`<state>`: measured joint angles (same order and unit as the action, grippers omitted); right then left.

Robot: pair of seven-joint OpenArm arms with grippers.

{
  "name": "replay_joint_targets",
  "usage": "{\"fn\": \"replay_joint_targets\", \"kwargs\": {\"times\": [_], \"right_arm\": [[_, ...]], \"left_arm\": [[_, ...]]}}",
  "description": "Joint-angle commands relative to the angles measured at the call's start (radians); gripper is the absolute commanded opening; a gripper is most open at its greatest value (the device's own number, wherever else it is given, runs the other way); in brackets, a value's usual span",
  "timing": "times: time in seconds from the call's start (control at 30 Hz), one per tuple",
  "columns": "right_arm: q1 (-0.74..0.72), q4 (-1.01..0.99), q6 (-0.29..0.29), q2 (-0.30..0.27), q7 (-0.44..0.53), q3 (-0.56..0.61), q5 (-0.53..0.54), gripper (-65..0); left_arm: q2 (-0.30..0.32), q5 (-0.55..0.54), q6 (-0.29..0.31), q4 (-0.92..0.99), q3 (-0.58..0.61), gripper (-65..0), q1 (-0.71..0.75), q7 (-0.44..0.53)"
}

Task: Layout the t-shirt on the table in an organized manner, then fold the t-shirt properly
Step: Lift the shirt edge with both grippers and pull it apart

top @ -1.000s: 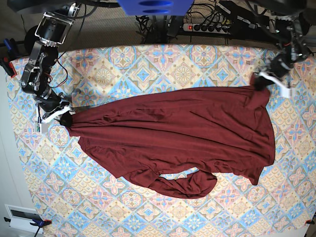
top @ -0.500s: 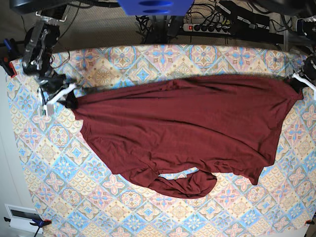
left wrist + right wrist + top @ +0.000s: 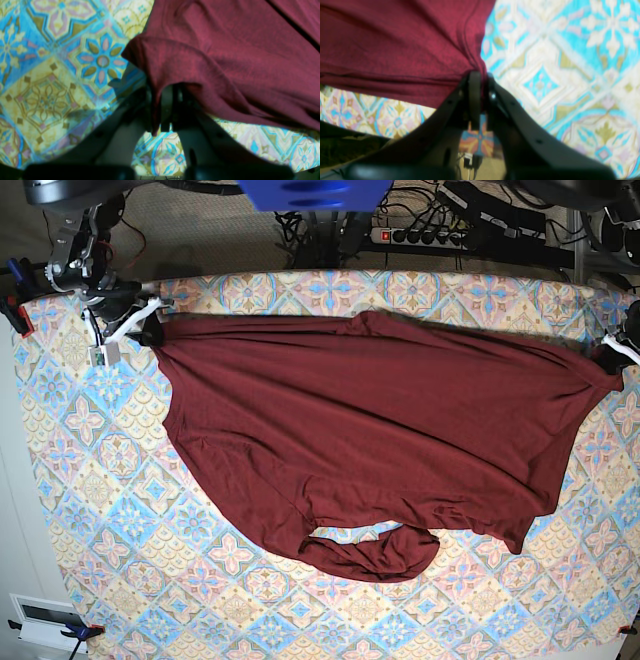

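Both jaws clenched on t-shirt (image 3: 370, 430) edge: left gripper (image 3: 160, 110) pinching one corner, right gripper (image 3: 481, 95) the other. Shirt spans the bench (image 3: 90, 510), far edge stretched between my grips, near hem bunched toward the front. Judgement: keep tension even, lower both corners together, flatten that near roll before folding

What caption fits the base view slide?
Both grippers, left and right, pinch the maroon t-shirt stretched across the patterned table.
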<state>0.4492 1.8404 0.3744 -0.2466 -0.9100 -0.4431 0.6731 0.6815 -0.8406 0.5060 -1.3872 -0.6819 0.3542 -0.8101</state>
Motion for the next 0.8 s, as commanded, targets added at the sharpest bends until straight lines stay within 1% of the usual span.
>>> {"fn": "replay_joint_targets", "kwargs": {"times": [0.0, 0.07, 0.13, 0.23, 0.3, 0.37, 0.43, 0.5, 0.63, 0.7, 0.77], "right_arm": [[-0.005, 0.018, -0.005, -0.018, 0.027, -0.01, -0.002, -65.0], [-0.007, 0.022, -0.005, -0.018, 0.027, -0.01, -0.002, -65.0], [-0.008, 0.023, -0.005, -0.018, 0.029, -0.01, -0.002, -65.0], [-0.013, 0.023, -0.005, -0.018, 0.029, -0.01, -0.002, -65.0], [-0.046, 0.025, -0.005, -0.018, 0.029, -0.01, -0.002, -65.0], [-0.085, 0.025, -0.005, -0.018, 0.027, -0.01, -0.002, -65.0], [-0.111, 0.025, -0.005, -0.018, 0.027, -0.01, -0.002, -65.0], [-0.123, 0.025, -0.005, -0.018, 0.027, -0.01, -0.002, -65.0], [-0.117, 0.028, -0.005, -0.018, 0.025, -0.009, -0.002, -65.0], [-0.08, 0.035, -0.005, -0.018, -0.013, -0.009, -0.002, -65.0], [-0.033, 0.052, -0.005, -0.018, -0.05, -0.01, -0.002, -65.0]], "left_arm": [[0.03, -0.009, -0.007, -0.013, -0.02, -64.9, -0.011, 0.028], [0.027, -0.033, -0.007, -0.014, -0.022, -64.9, -0.013, 0.028], [0.019, -0.087, -0.007, -0.014, -0.02, -64.9, -0.013, 0.028], [-0.009, -0.147, -0.007, -0.016, -0.019, -64.9, -0.047, 0.027], [-0.029, -0.162, -0.008, -0.016, -0.019, -64.9, -0.077, 0.027], [-0.033, -0.164, -0.008, -0.016, -0.019, -64.9, -0.108, 0.027], [-0.061, -0.164, -0.01, -0.016, -0.019, -64.9, -0.143, 0.025], [-0.075, -0.162, -0.01, -0.017, -0.02, -64.9, -0.168, -0.004], [-0.072, -0.156, -0.01, -0.017, -0.031, -64.9, -0.174, -0.084], [-0.067, -0.139, -0.01, -0.017, -0.04, -64.9, -0.149, -0.098], [-0.038, -0.088, -0.01, -0.017, -0.042, -64.9, -0.096, -0.088]]}}
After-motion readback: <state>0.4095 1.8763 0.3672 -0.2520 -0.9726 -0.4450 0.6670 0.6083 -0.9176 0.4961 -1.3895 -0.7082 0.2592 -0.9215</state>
